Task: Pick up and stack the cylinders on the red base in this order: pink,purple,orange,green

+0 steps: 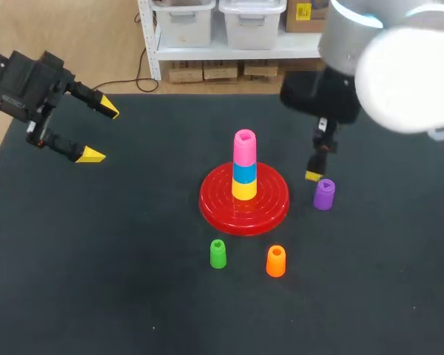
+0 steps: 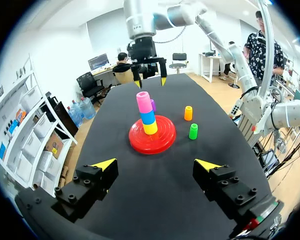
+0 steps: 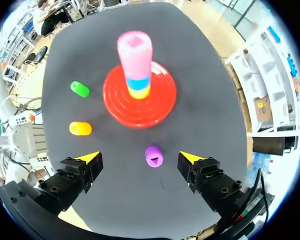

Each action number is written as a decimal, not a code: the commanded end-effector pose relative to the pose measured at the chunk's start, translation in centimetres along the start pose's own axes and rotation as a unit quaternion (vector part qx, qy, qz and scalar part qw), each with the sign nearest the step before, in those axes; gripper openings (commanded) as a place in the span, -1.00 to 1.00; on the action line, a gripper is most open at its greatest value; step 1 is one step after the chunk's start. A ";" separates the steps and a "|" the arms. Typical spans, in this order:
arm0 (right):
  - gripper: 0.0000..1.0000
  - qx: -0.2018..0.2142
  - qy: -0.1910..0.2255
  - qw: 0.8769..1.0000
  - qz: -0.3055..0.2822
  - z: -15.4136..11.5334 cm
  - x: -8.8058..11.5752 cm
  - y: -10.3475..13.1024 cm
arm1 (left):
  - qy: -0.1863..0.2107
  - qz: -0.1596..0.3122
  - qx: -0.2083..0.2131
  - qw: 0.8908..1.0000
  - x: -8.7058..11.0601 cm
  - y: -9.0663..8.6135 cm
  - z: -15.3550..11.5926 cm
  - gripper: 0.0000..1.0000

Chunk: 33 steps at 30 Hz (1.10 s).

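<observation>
The black table [image 1: 96, 296] carries everything. My right arm [image 1: 399, 66] comes in over its far right side, and the right gripper [image 3: 140, 158] hangs spread wide. The purple cylinder [image 1: 324, 194] stands upright on the table below, between the fingers and untouched. The left gripper [image 1: 101, 133] is wide open too, well off at the left edge. Mid-table sits the red base [image 1: 214, 203], stacked yellow [image 1: 243, 190], blue [image 1: 244, 173], then the pink cylinder [image 1: 244, 148] on top. Nearer me, the orange cylinder [image 1: 276, 261] and green cylinder [image 1: 217, 254] stand loose, close together.
</observation>
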State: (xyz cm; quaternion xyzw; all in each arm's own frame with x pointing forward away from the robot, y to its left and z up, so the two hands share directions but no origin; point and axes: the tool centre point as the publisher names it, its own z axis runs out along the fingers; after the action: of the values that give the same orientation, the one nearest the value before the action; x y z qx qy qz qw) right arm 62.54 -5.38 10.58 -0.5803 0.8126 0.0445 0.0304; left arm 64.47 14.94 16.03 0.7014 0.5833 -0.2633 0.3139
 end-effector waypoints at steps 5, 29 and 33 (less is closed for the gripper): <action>1.00 0.001 0.007 1.000 0.025 3.4 1.4 -1.0 | 0.000 0.001 -0.001 1.000 0.1 0.0 0.1 1.00; 1.00 -0.011 0.031 0.997 0.064 8.6 2.7 -2.8 | 0.000 0.001 -0.001 1.000 0.1 0.0 0.1 1.00; 1.00 -0.010 0.031 0.997 0.065 8.7 2.5 -2.9 | 0.000 0.001 -0.001 1.000 0.1 0.0 0.1 1.00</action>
State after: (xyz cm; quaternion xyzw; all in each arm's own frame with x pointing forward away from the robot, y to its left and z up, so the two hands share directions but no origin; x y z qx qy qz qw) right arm 64.19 -7.87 1.68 -0.5284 0.8482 0.0373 -0.0017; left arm 64.47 14.93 16.03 0.7014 0.5833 -0.2633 0.3139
